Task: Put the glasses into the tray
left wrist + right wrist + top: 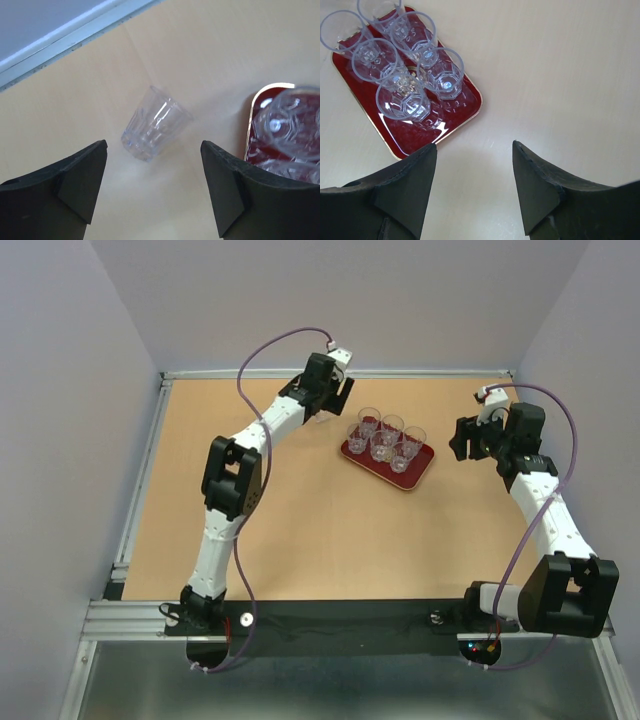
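Left gripper (153, 147): jaws spread wide and holding nothing; it hangs over the far side of the table (280, 540), just left of the tray.
Lone glass (155, 122): clear, on bare wood in the gap between the left fingers and touching neither. Its wide mouth points toward the tray and it seems to lie on its side, though I cannot be sure.
Right gripper (475, 146): partly open and empty, above bare table just right of the tray.
Tray (415, 136): dark red with rounded corners, set at an angle on the far middle of the table.
Glasses in tray (402, 97): six clear tumblers, upright, bunched toward one end and near or touching one another.
Markings: a thin gold line edges the tray rim; no writing is legible.
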